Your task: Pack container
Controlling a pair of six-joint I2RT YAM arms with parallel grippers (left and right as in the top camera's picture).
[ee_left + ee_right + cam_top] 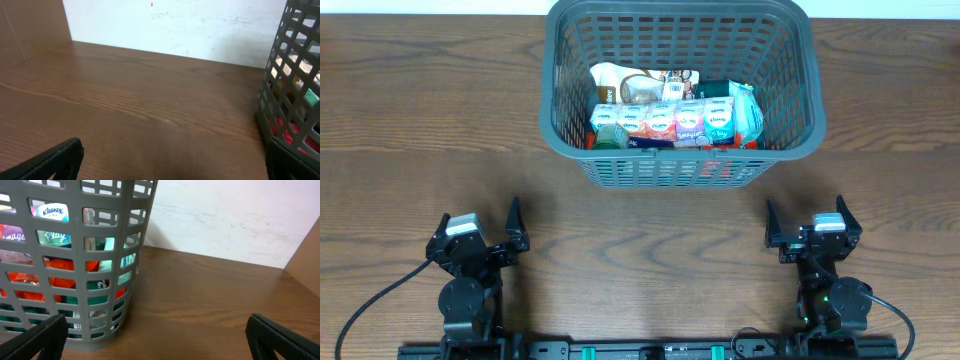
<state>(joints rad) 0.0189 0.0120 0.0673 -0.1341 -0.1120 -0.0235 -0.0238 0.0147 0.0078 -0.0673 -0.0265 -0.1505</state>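
The container (800,60), a large dark grey slotted basket, stands at the back middle of the table. It holds several packets: a row of tissue packs (665,122), a teal packet (748,108) and a tan pouch (620,82). Its corner shows in the left wrist view (285,80) and its side in the right wrist view (75,255). My left gripper (480,235) is open and empty at the front left (172,165). My right gripper (812,232) is open and empty at the front right (155,340), just short of the basket.
The wooden table (420,100) runs to a white wall (175,25) behind the basket. The arm bases and a rail (640,350) sit at the front edge.
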